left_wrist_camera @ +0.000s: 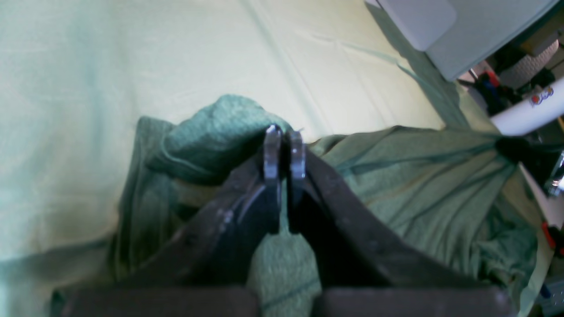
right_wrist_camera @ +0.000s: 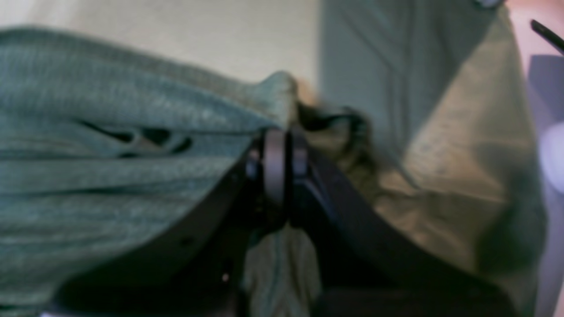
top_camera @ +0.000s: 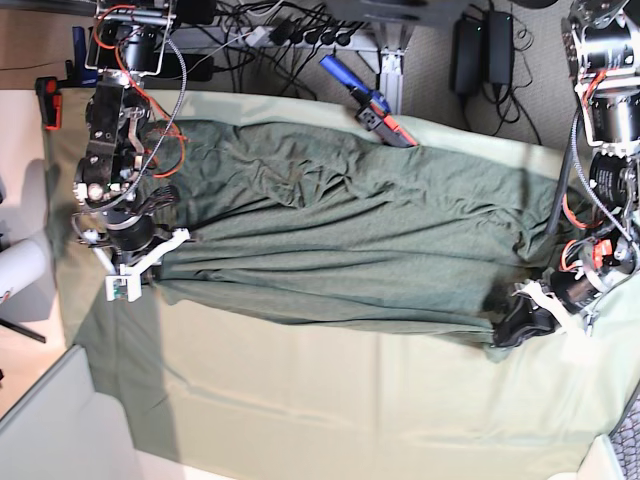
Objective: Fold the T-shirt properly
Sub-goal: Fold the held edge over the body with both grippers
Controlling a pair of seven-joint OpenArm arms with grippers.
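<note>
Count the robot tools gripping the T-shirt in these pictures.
2. The left tool pinches the T-shirt at its right end in the base view; the right tool pinches its left end. None seem hidden.

A robotics lab or workshop: beyond the left gripper (top_camera: 520,318) hang black power bricks (top_camera: 483,47); past the right gripper (top_camera: 140,258), a power strip (top_camera: 300,33) and tangled cables (top_camera: 250,20) lie on carpet beside the cloth-covered table (top_camera: 330,400).
</note>
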